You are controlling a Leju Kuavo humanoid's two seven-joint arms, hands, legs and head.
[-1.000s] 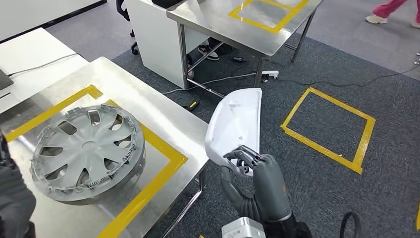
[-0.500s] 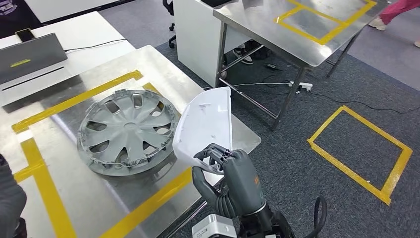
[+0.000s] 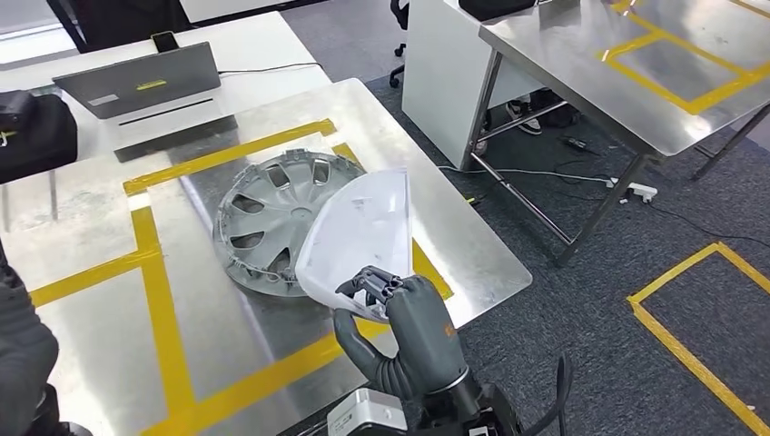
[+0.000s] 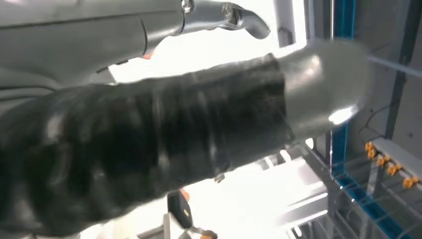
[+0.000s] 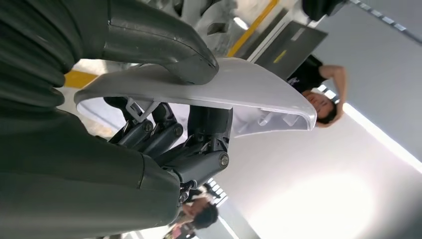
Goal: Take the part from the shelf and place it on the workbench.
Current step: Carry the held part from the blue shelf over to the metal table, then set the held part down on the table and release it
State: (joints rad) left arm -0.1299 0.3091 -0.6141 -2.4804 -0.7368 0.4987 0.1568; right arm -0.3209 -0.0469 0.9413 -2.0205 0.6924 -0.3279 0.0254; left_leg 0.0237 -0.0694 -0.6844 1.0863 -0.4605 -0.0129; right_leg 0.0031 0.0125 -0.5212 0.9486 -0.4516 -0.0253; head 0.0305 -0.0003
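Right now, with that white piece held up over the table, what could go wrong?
The right hand grips the white part only at its lower edge, so it might tip or slip out. The part hangs over the hubcap, so lowering it straight down could knock or land on that. It is also near the workbench edge, so a poor placement might slide off.

my head view looks down on the steel workbench; my right wrist view sits close under my right hand, sharing the white part.
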